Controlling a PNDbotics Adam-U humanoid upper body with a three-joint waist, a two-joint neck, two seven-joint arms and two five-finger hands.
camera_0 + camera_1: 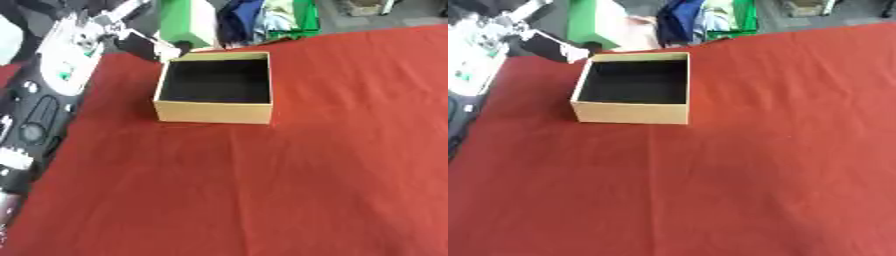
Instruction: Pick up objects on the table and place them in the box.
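A tan cardboard box [213, 111] with a black inside stands open on the red tablecloth [289, 185], toward the back left. Nothing shows inside it. My left arm [68, 60], white and black, comes in along the left edge. Its hand [131, 39] is blurred, just beyond the box's far-left corner. A dark piece with a white end [156, 47] sticks out from the hand toward that corner; I cannot tell whether it is part of the hand or a held thing. No loose objects show on the cloth. My right hand is out of view.
My left hand holds up a green and white box just behind the tan box. Beyond the table's far edge stand a heap of blue and green fabric [262, 17] and a small cardboard box [363, 7]. The red cloth stretches wide to the right and front of the tan box.
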